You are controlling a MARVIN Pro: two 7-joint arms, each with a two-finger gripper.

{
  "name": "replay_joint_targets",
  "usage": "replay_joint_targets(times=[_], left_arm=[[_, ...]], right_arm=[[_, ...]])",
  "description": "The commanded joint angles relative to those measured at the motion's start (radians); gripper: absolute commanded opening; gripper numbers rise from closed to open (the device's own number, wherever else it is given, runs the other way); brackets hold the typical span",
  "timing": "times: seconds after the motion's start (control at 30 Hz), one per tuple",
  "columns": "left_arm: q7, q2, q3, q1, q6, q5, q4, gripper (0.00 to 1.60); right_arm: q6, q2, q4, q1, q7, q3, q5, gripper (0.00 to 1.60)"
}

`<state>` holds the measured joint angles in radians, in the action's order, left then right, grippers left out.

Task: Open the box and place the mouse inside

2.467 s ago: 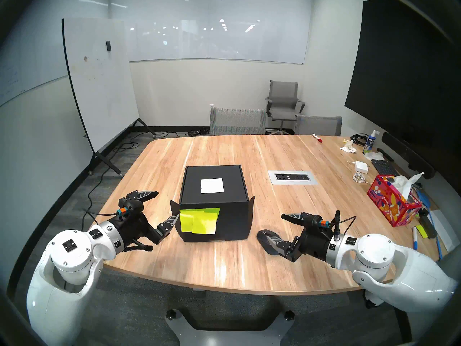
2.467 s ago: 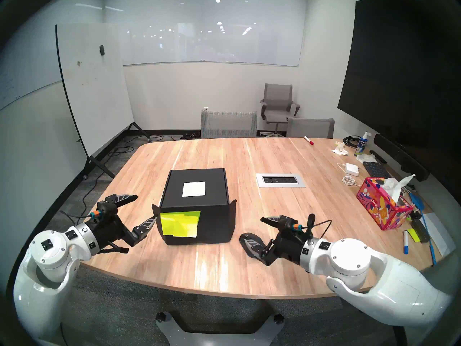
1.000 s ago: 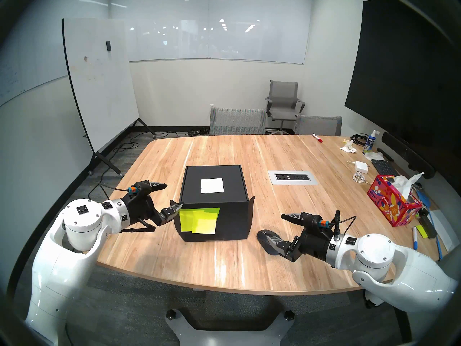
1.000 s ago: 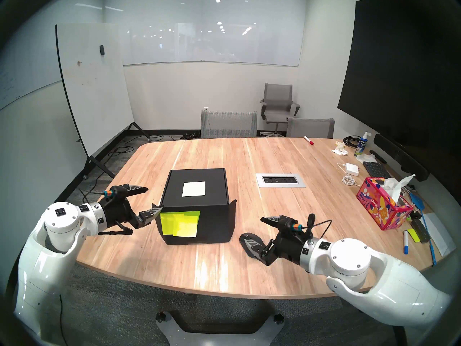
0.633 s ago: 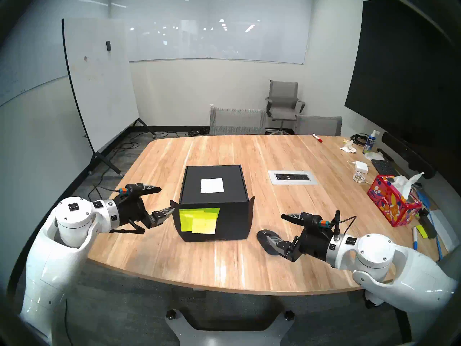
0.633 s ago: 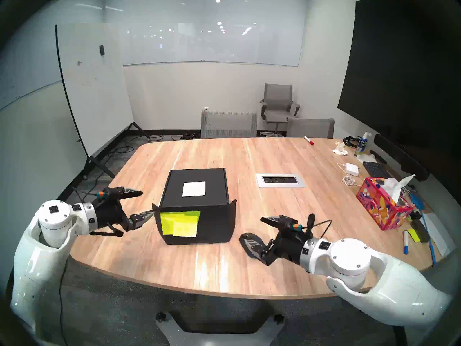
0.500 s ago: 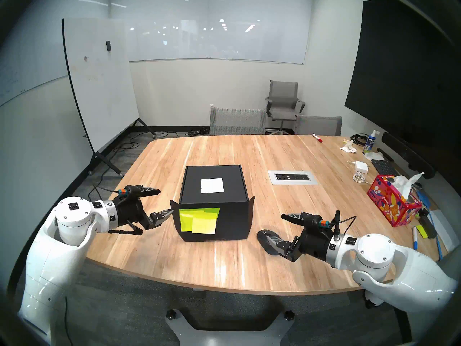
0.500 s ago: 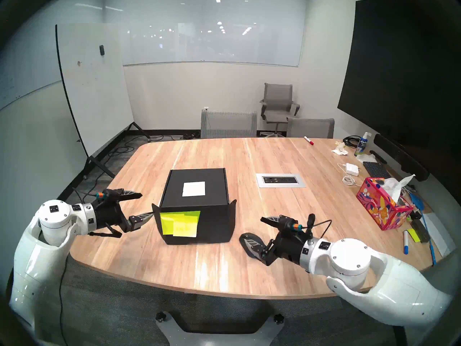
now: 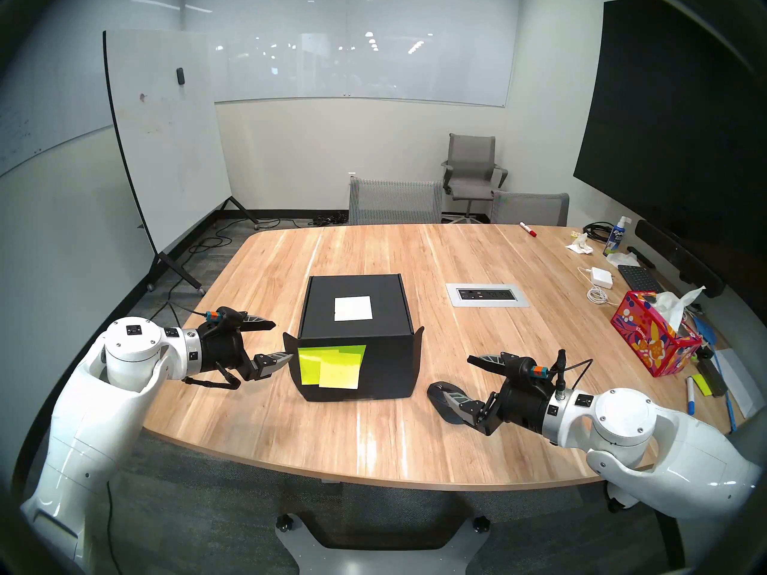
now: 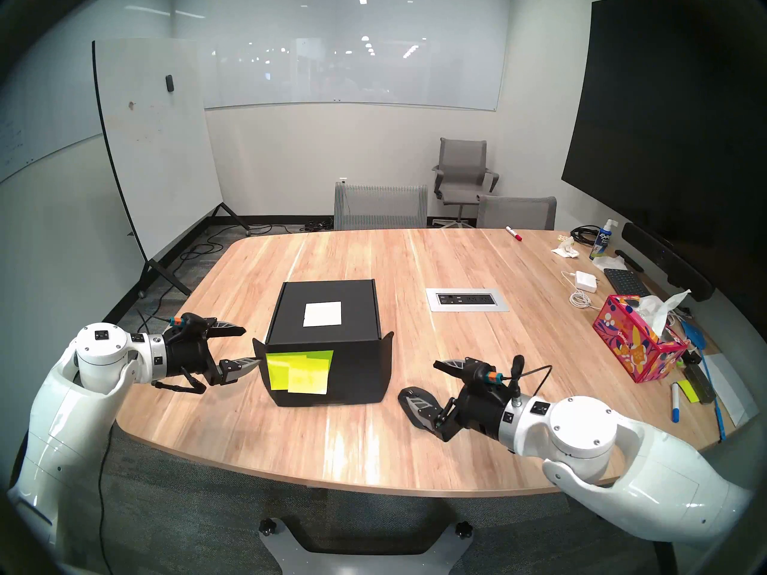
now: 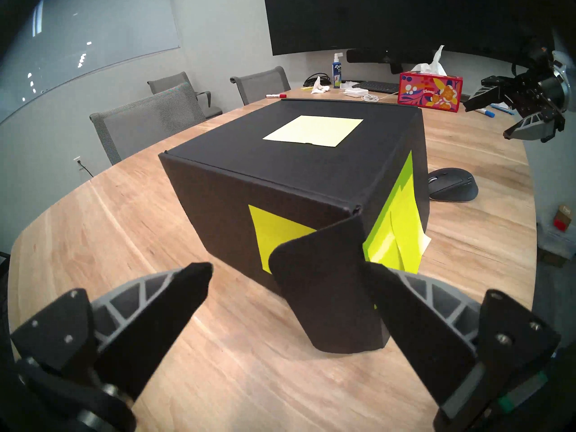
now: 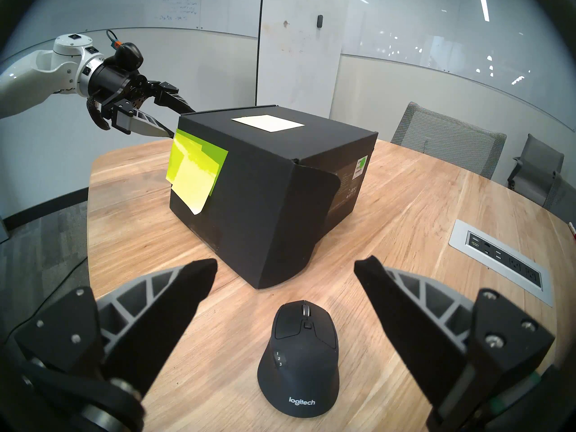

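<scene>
The black box (image 9: 357,342) stands shut on the table, with a pale note on its lid and yellow-green sticky notes (image 9: 332,366) on its front. Its front-left side flap (image 11: 327,291) sticks out between the fingers of my left gripper (image 9: 282,340) (image 11: 285,267), which is open. One finger is close against the flap. The black mouse (image 12: 299,353) (image 9: 436,391) lies on the table right of the box. My right gripper (image 9: 456,375) (image 12: 285,266) hangs open over it with a finger on either side, clear of it.
A power outlet plate (image 9: 487,295) is set into the table behind the mouse. A red tissue box (image 9: 651,337), white adapter (image 9: 602,277), keyboard, markers and spray bottle crowd the right edge. Chairs stand at the far side, and a whiteboard stands to the left.
My left gripper has come down, levelled out and shifted a little forward. It now straddles the box's left flap. The box, the mouse and my right arm have not moved.
</scene>
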<state>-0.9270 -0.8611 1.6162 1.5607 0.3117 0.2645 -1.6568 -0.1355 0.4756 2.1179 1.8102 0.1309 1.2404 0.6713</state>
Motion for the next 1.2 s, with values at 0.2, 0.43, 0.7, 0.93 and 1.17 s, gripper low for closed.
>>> replay_joint_targets(times=[0.2, 0.43, 0.7, 0.93, 1.17], left_arm=[[-0.112, 0.052, -0.049, -0.134, 0.007, 0.004, 0.085, 1.6], [-0.137, 0.057, -0.096, -0.164, -0.003, -0.015, 0.128, 1.6], [-0.132, 0.044, -0.12, -0.172, -0.014, -0.027, 0.147, 1.6], [-0.123, 0.03, -0.142, -0.184, -0.01, -0.039, 0.162, 1.6], [-0.128, 0.029, -0.154, -0.191, -0.008, -0.04, 0.174, 1.6]], right_arm=[[0.009, 0.002, 0.015, -0.007, 0.002, 0.004, -0.002, 1.6], [0.009, 0.002, 0.015, -0.007, 0.002, 0.004, -0.002, 1.6], [0.009, 0.002, 0.015, -0.007, 0.002, 0.004, -0.002, 1.6], [0.009, 0.002, 0.015, -0.006, 0.002, 0.004, -0.002, 1.6], [0.009, 0.002, 0.015, -0.006, 0.002, 0.004, -0.002, 1.6]])
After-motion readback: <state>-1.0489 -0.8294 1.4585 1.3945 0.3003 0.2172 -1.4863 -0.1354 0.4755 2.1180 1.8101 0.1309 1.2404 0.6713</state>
